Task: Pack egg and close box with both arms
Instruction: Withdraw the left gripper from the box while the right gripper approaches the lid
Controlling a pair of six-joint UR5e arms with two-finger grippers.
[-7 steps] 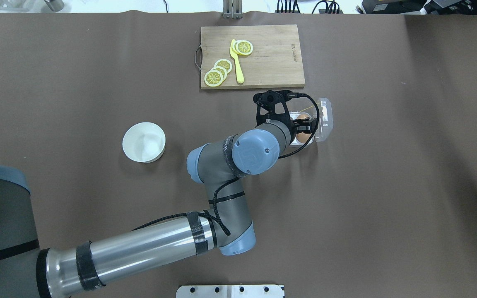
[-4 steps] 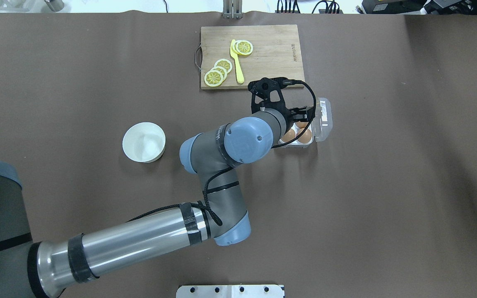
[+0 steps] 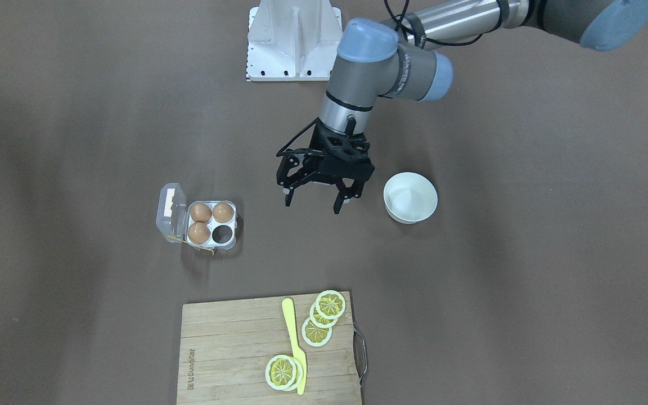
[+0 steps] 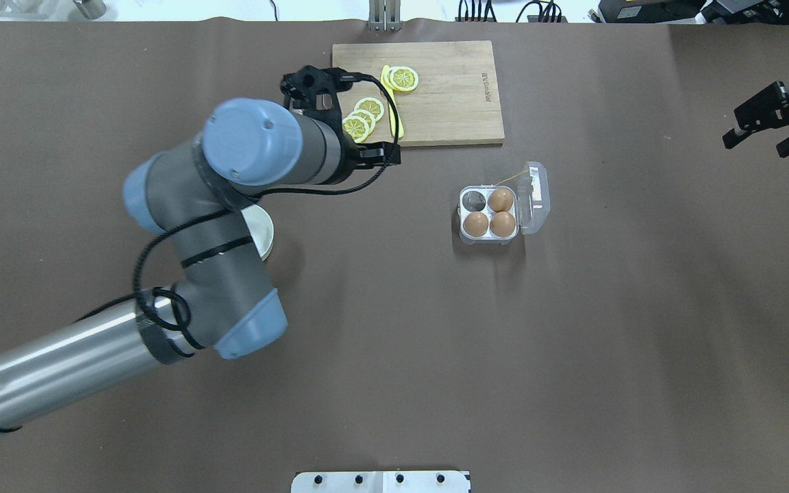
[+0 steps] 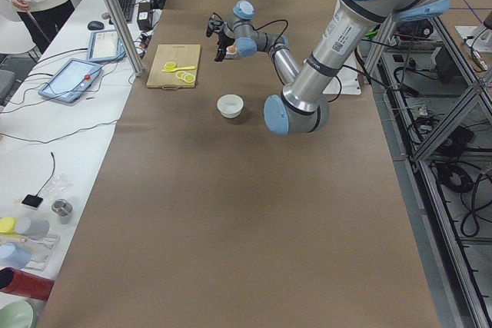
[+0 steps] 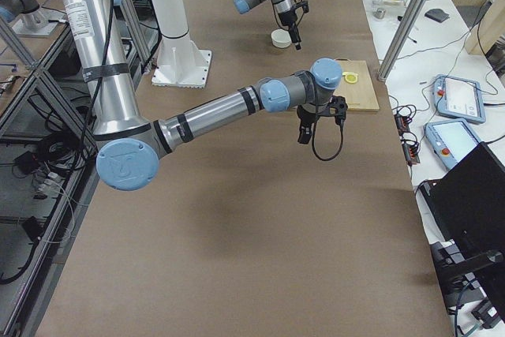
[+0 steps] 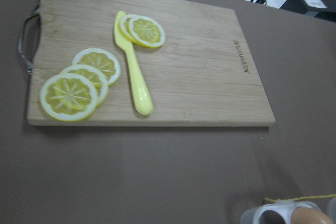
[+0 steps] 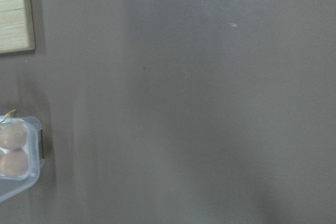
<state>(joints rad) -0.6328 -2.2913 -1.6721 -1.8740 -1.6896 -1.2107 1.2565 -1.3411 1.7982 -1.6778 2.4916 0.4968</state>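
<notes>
1. Overhead exterior view: box (image 4: 489,239) sits mid-tabletop (image 4: 394,383), its lid (image 4: 537,198) lying open toward the robot's right. The long axis of tray plus lid runs left–right.
2. Eggs (image 4: 502,223) fill three cells; the far-left cell holds none.
3. Left gripper (image 3: 312,207), the nearer one, hangs to the box's left near the bowl (image 3: 410,197), jaws spread wide, holding nothing.
4. Right gripper (image 4: 754,146) is well apart on the lid side, likewise spread and unladen. Closing probably means swinging the lid leftward.

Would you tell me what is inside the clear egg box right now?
The box holds three brown eggs; its fourth cell is empty. Its lid is open. The cell floors under the eggs are hidden.
</notes>
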